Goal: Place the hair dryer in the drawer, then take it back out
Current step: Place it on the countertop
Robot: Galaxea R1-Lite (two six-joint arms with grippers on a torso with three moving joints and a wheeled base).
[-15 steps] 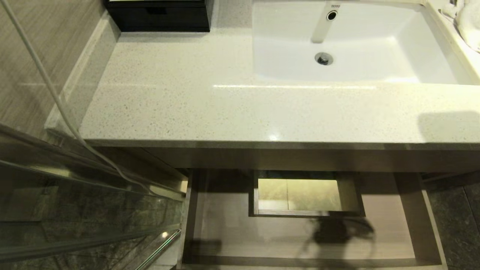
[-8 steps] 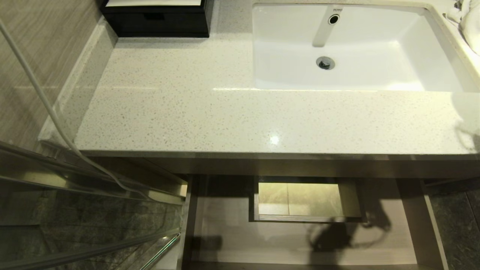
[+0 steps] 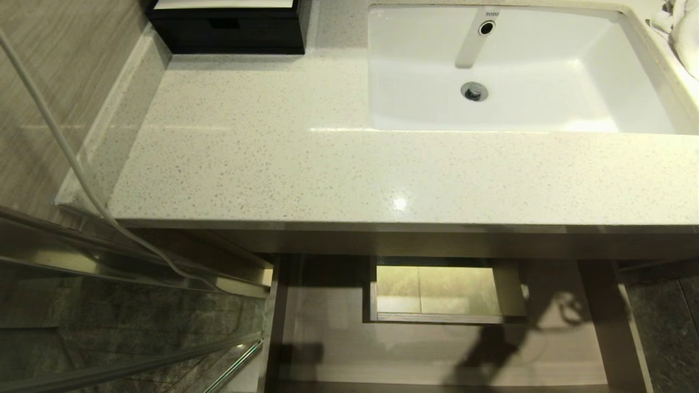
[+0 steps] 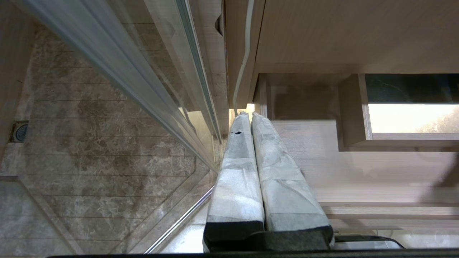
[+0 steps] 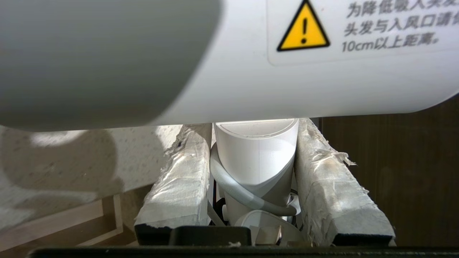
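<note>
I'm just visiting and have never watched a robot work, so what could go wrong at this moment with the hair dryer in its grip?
The right gripper pinches only the hair dryer handle, so the heavier body could tilt or slip. Its cord loops loosely around the handle and might snag on the open drawer or the countertop edge close by. The hair dryer is outside the head view, so trouble may go unnoticed there.

Bathroom: sink (image 3: 600,65), speckled vanity counter (image 3: 327,169), glass shower partition (image 3: 109,305).
</note>
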